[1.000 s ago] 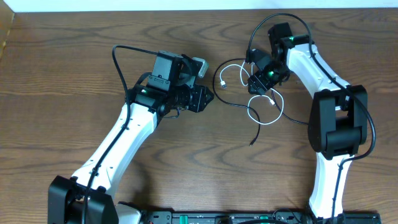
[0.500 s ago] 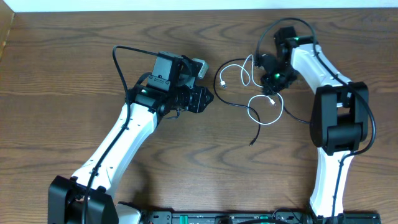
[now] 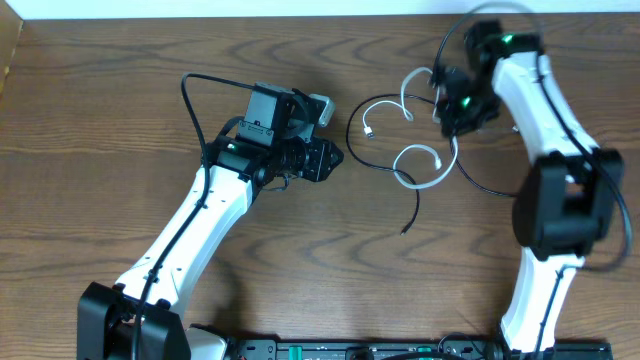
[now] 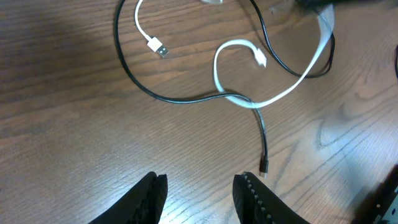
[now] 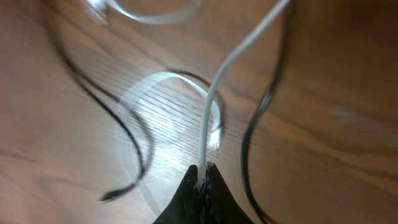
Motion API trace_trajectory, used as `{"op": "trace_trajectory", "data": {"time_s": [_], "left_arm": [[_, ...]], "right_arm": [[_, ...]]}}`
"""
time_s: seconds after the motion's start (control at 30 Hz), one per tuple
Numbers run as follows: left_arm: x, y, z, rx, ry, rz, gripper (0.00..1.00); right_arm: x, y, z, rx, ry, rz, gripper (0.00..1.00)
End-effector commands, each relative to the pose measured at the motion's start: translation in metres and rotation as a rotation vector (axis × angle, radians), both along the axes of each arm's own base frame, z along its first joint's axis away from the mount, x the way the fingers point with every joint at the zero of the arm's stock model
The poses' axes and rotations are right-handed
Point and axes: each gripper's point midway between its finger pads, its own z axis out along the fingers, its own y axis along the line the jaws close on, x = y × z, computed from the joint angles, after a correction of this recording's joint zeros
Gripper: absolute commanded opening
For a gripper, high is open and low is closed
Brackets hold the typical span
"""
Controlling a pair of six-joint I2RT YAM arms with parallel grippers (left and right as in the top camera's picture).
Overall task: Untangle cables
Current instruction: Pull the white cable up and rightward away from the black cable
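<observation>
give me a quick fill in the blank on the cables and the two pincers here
1. The held cable, pinched in the shut right pincer, is coloured ___.
2. The left pincer stands open over the table and holds ___.
3. The loose cable, in neither pincer, is coloured ___.
Missing words: white; nothing; black

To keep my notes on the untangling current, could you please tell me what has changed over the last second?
The right gripper closed on the white cable and pulled up and to the right in the overhead view, dragging that cable's loop along. The left gripper stayed open and empty in place, and the black cable lies much as before.
</observation>
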Motion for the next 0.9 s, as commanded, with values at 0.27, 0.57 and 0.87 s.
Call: {"op": "trace_trajectory", "data": {"time_s": [0.27, 0.57, 0.87], "left_arm": [[-0.01, 0.003, -0.01, 0.007, 0.017, -0.022, 0.4], [-0.013, 0.0, -0.009, -0.011, 0.024, -0.035, 0.4], [-0.014, -0.002, -0.007, -0.016, 0.012, -0.064, 0.4]], "right_arm": [[-0.068, 0.019, 0.235, 0.241, -0.416, -0.187, 0.01], [-0.115, 0.017, 0.331, 0.355, -0.656, -0.226, 0.01], [-0.19, 0.09, 0.357, 0.787, -0.442, 0.162, 0.01]]}}
